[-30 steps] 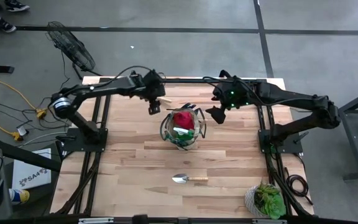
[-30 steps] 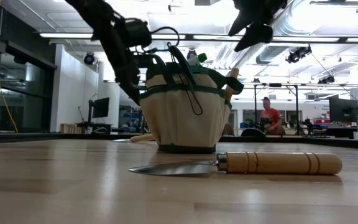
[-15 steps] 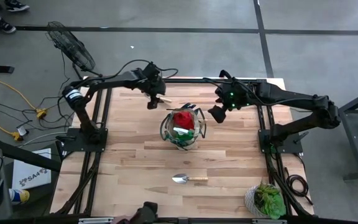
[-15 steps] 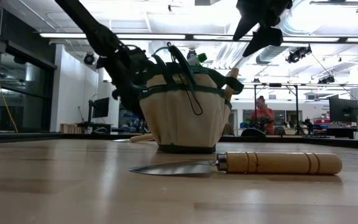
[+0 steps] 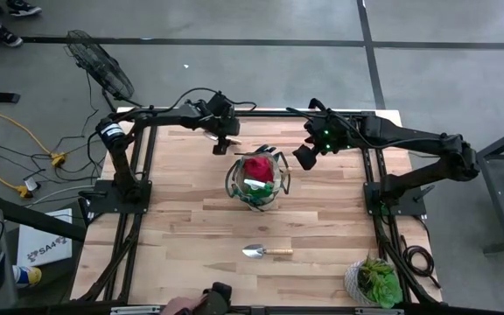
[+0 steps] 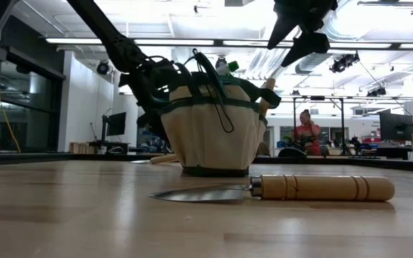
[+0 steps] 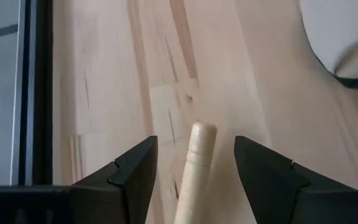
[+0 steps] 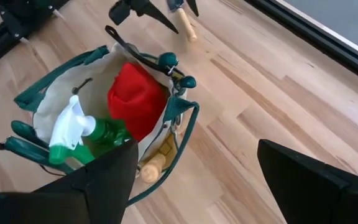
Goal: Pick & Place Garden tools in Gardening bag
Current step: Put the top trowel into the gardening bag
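Near the worktop's (image 5: 182,219) far edge, the left claw (image 5: 222,142) is positioned over a wooden-handled tool (image 7: 196,168) lying flat on the wood, just beside the gardening bag (image 5: 256,180). Its fingers (image 7: 129,177) are seen spread on either side of the handle, not touching it. The right claw (image 5: 304,156) is held in the air on the bag's other side, fingers wide open, nothing gripped. The bag is set upright mid-worktop; a red piece (image 8: 135,99), a green spray bottle (image 8: 89,134) and a wooden handle (image 8: 153,165) are seen in or on it. A trowel (image 5: 266,252) with a wooden handle is left lying flat on the near side, well apart from the bag. A potted plant (image 5: 374,282) is placed at the near right corner.
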You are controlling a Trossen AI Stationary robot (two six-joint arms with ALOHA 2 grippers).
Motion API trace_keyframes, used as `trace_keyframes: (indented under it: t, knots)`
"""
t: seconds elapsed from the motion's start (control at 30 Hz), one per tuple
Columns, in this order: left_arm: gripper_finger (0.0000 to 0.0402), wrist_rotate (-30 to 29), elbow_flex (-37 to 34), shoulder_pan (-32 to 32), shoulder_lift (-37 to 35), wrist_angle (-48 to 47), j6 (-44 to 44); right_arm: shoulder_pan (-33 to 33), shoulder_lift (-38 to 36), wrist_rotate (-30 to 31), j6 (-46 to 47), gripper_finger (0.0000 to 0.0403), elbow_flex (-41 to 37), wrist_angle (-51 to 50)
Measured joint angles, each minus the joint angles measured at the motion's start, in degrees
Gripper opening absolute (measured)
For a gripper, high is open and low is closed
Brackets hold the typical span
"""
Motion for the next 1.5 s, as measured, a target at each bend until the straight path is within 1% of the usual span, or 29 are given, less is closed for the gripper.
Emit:
trace_keyframes:
  t: [0.13, 0.5, 0.7, 1.37, 1.5]
  knots:
    - [0.0206, -0.7, 0.0, -0.7, 0.7, -0.5, 0.8, 0.0, 0.0, 0.0, 0.8, 0.0321, 0.0, 0.0]
    - [0.0201, -3.9, 0.0, -1.9, 4.5, 2.9, -0.3, 0.0, 0.0, 0.9, 2.4, 0.0321, 0.0, 0.1]
    - [0.0191, -3.5, 0.0, -1.8, 5.4, 3.1, -2.6, 0.0, 0.0, 1.0, 3.9, 0.0321, 0.0, 0.0]
    - [0.0143, -2.2, 0.0, -1.8, 5.4, 4.4, -2.7, 0.2, 0.0, 1.0, 5.5, 0.0321, 0.0, 0.2]
    - [0.0133, -2.3, 0.0, -1.8, 6.5, 3.8, -2.7, 0.2, 0.0, 1.0, 5.5, 0.0321, 0.0, 0.2]
